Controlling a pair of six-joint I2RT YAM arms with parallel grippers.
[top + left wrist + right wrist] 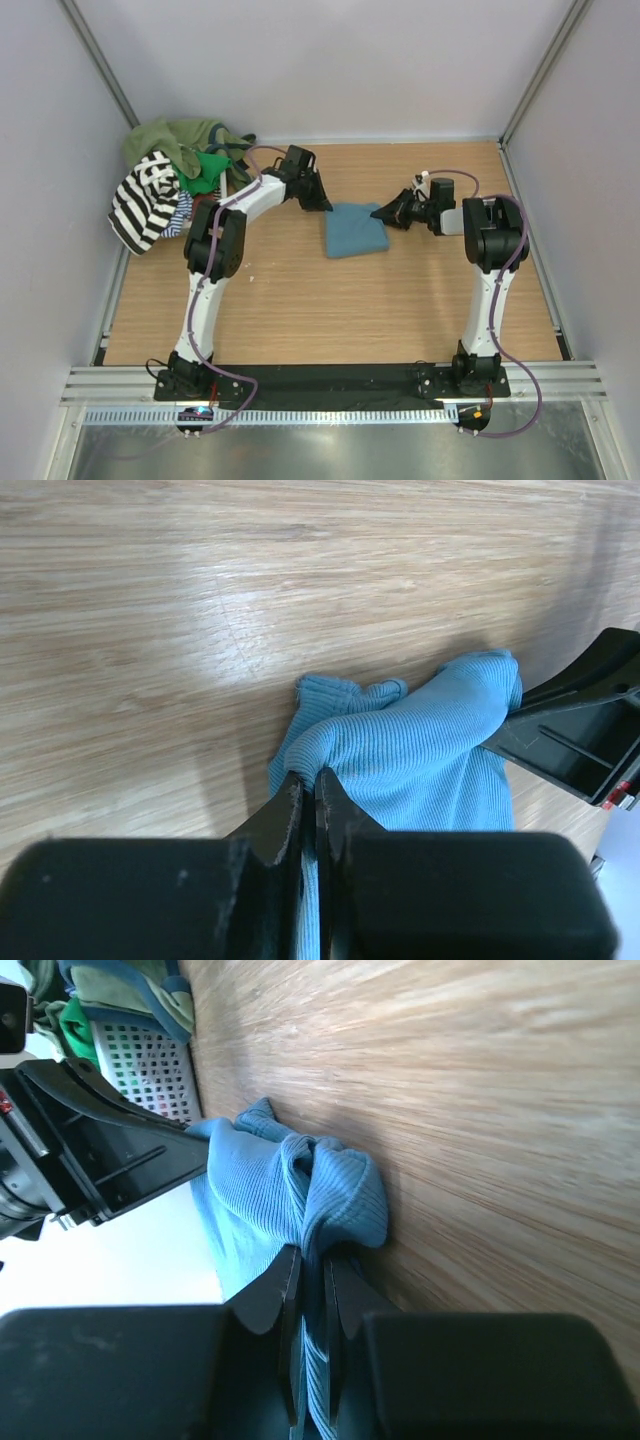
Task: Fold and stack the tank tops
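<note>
- Teal tank top (355, 232) — folded into a square at the middle of the table (300, 310), between the two grippers, its held far edge running left to right.
- Left gripper (322, 200): jaws all but closed, pinching the top's far-left corner.
- Right gripper (386, 213): jaws narrowly parted, clamped on the far-right corner; both arms equally near.
- White lattice basket (150, 1070), far left — holds the heap of other tops (185, 150); the striped top (145, 200) drapes over its side.

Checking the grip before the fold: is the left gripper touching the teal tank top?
Touching. The left wrist view shows the left gripper shut on the teal tank top, a fold of cloth pinched between its jaws.
</note>
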